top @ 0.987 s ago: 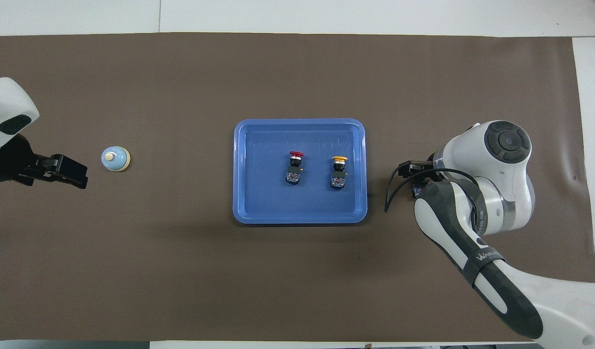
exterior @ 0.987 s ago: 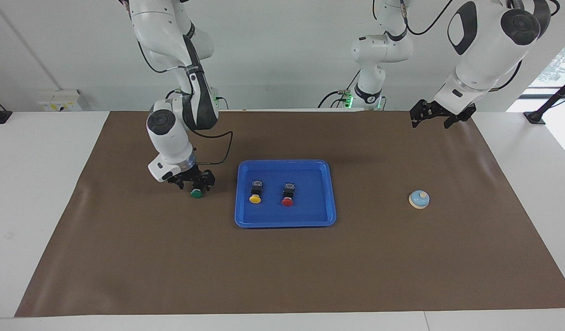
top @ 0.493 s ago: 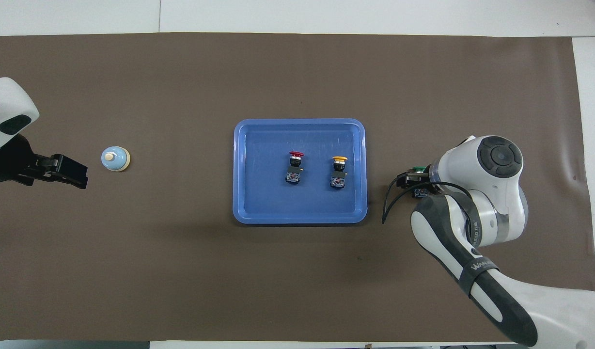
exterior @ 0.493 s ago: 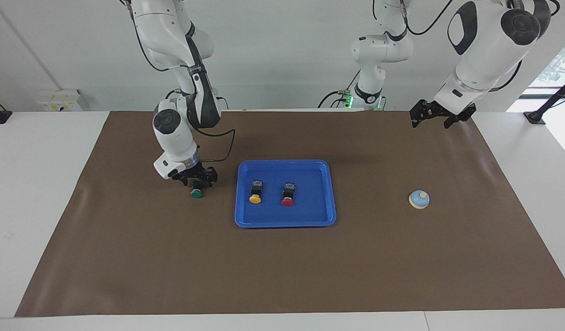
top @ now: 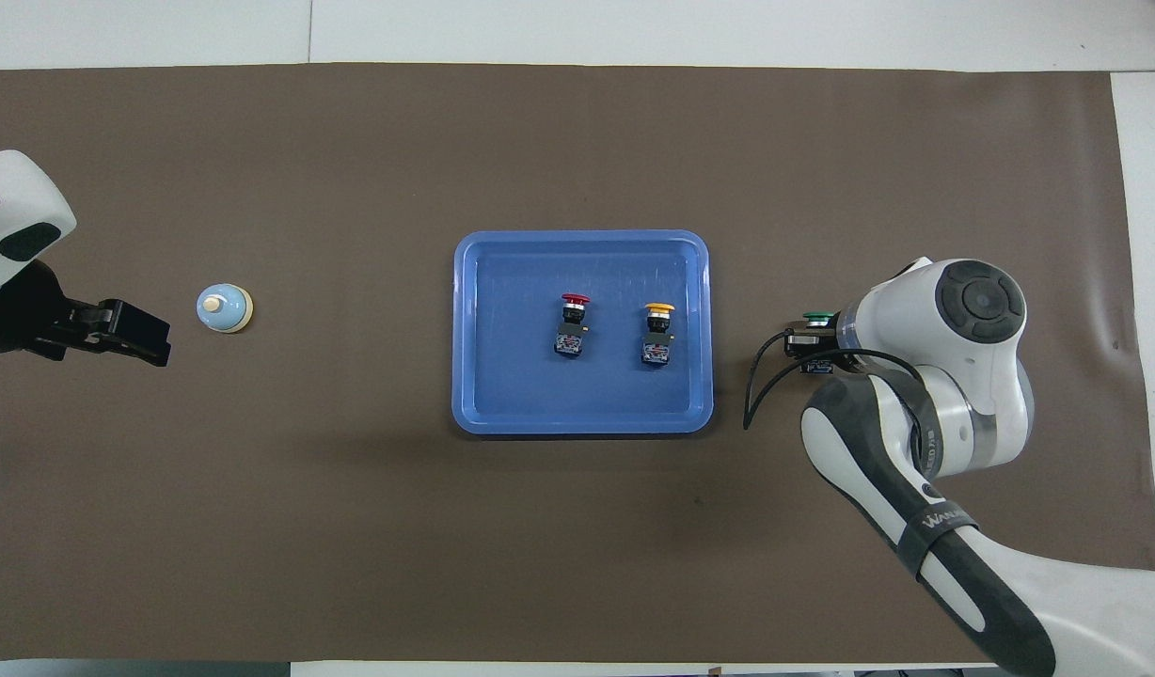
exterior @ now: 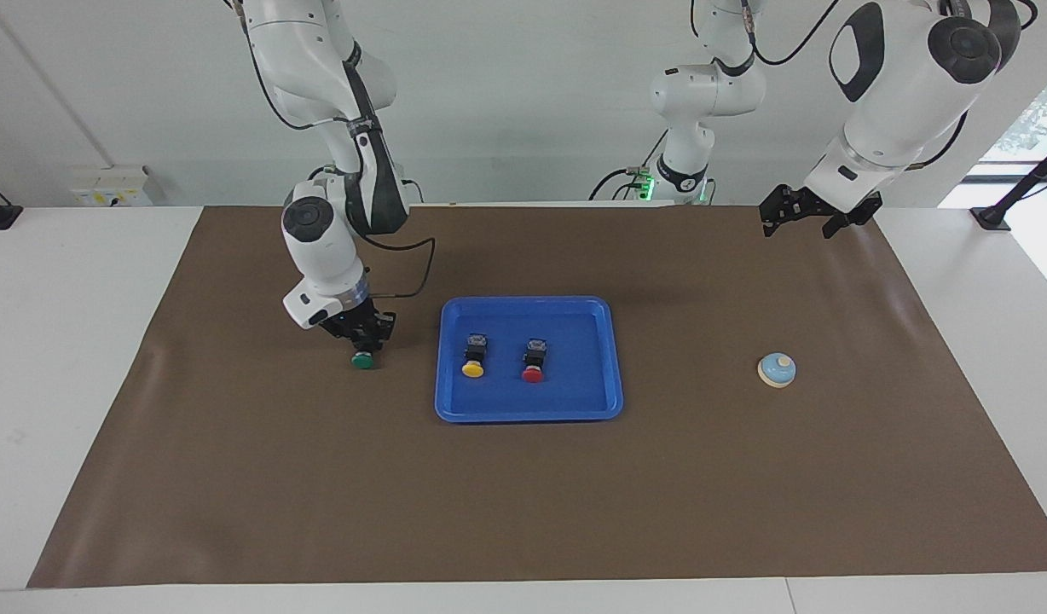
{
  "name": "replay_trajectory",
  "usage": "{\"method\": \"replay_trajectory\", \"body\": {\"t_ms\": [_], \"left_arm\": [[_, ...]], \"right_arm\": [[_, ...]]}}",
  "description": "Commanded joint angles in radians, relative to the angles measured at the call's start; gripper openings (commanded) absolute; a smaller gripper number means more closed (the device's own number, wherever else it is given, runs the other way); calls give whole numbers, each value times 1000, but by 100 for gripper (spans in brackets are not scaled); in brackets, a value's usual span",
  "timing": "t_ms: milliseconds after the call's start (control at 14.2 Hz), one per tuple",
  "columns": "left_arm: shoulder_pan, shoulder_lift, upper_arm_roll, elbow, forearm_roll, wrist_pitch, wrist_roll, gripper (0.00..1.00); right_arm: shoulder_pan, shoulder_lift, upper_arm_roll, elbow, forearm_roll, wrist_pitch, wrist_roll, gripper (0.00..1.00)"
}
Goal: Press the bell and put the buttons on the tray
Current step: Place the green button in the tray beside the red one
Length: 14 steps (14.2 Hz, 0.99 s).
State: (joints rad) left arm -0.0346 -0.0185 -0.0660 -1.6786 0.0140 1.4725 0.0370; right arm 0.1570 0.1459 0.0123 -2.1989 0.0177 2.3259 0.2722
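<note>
The blue tray (exterior: 610, 358) (top: 465, 329) lies mid-mat with the yellow button (exterior: 472, 368) (top: 659, 308) and the red button (exterior: 533, 373) (top: 575, 300) lying in it. The green button (exterior: 362, 361) (top: 815, 318) lies on the mat beside the tray, toward the right arm's end. My right gripper (exterior: 361, 339) (top: 813, 343) is down on it, shut on its black body. The light blue bell (exterior: 777, 369) (top: 225, 307) sits on the mat toward the left arm's end. My left gripper (exterior: 809, 219) (top: 126, 331) waits open, raised over the mat, apart from the bell.
A brown mat (exterior: 523, 495) covers most of the white table (exterior: 63, 341). A third white arm's base (exterior: 685, 162) stands at the robots' edge of the table. A black cable loops beside the right wrist (exterior: 408, 273).
My right gripper's fingers have closed onto the green button's body, and its wrist has swung a little toward the tray. The left arm, tray and bell have not moved.
</note>
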Motion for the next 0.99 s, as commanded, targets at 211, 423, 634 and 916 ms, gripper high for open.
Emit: {"method": "replay_trajectory", "body": {"t_ms": [211, 423, 634, 916], "left_arm": [[-1, -6, 2, 8, 9, -11, -9, 100], [-1, -6, 2, 8, 9, -11, -9, 100], [-1, -6, 2, 8, 9, -12, -9, 100], [-1, -6, 2, 8, 9, -11, -9, 100]], "right_arm": [[198, 67, 8, 361, 19, -250, 217, 0], [379, 303, 0, 678, 54, -354, 444, 0], [470, 432, 0, 798, 33, -314, 512, 0], [553, 539, -6, 852, -2, -269, 634, 0]]}}
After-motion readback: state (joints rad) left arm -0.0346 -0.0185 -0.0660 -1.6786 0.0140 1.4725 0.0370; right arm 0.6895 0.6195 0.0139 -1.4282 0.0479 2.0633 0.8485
